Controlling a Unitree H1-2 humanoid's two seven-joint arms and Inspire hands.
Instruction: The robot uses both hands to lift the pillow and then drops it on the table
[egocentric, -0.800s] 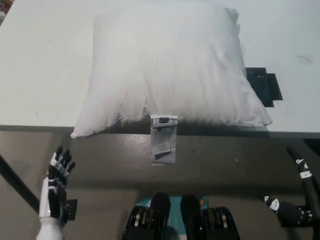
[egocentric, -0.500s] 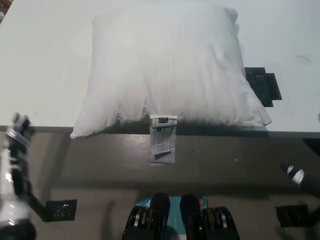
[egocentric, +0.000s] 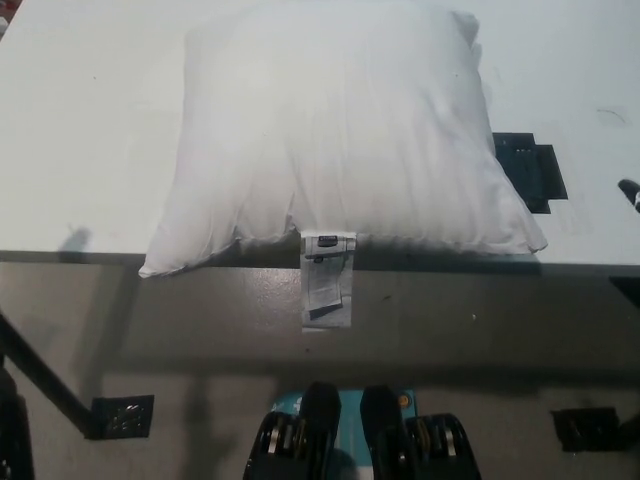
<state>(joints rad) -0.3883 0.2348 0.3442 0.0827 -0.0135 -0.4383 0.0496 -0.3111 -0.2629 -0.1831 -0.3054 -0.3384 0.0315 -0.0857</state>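
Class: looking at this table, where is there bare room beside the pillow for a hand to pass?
Bare table lies left of the pillow, wide and open. The right strip is narrower, crowded by a dark plate. The pillow covers the front edge.

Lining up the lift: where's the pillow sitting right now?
In the head view the white pillow lies mid-table, its near edge at the front edge, its tag hanging over, and a black patch at its right.
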